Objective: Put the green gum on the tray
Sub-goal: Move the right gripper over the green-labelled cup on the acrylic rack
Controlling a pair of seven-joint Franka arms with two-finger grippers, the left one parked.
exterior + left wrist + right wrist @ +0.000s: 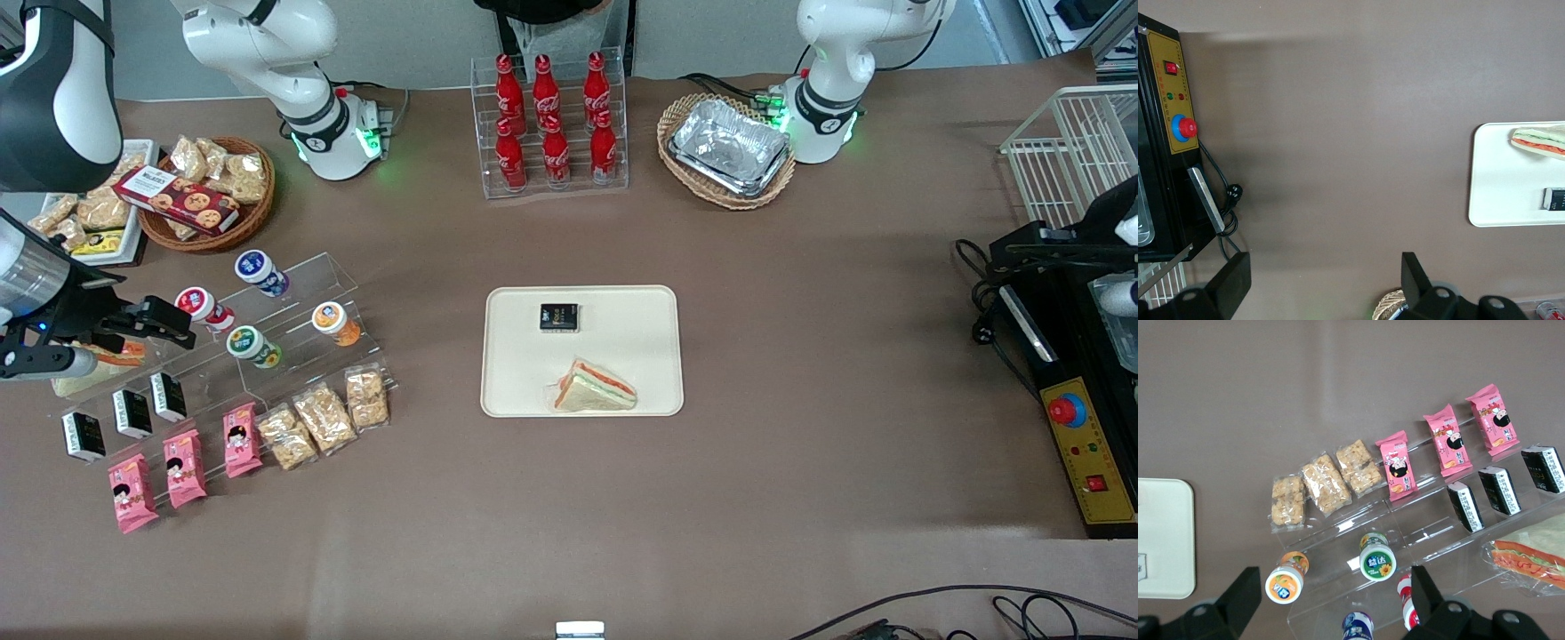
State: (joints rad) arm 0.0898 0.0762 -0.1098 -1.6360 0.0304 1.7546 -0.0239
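On acrylic shelf (293,342): green gum (252,346); end effector (156,324) spread, hovering near, apart.

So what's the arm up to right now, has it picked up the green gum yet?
Gripper open, empty, above the clear snack rack. Green gum not yet grasped, lying on the rack. Tray already holds a sandwich and black packet; room left.

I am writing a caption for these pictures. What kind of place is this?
Probably a robot lab mocked up as a snack shop: tiered snack rack, cola bottles, an emergency-stop box. The open gripper hovers near the green gum.
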